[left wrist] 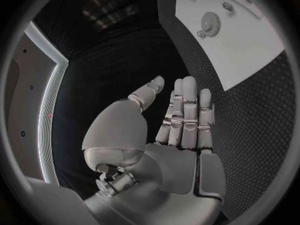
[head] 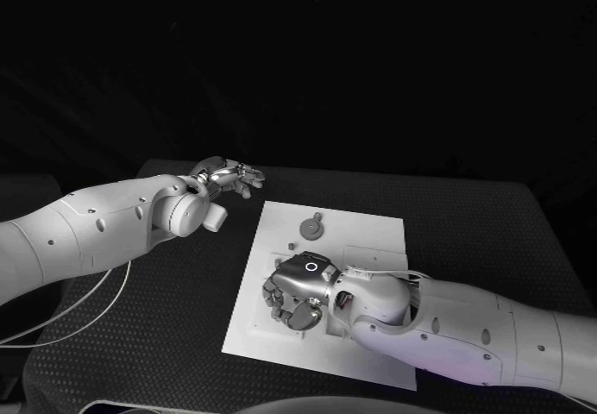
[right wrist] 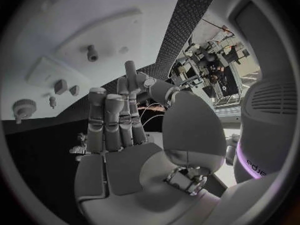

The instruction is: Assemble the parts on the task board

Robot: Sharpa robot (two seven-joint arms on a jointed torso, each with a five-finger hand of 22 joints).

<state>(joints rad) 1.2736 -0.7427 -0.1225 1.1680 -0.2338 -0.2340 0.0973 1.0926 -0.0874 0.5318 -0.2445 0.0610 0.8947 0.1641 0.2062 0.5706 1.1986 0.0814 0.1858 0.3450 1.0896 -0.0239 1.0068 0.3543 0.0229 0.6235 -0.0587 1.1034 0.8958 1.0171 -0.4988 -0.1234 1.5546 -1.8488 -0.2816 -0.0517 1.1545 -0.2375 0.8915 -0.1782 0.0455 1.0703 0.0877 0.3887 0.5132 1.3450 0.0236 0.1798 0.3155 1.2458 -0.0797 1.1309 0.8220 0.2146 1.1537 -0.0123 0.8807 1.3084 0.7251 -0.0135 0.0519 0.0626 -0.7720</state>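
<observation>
My right hand [head: 298, 293] hangs over the task board [head: 373, 228] near its near-left corner, fingers curled, most likely holding a part. My left hand [head: 228, 178] waits off the board's far-left corner, fingers apart, empty. One gear part [head: 310, 227] lies near the far edge; I can count no other parts with certainty.
</observation>
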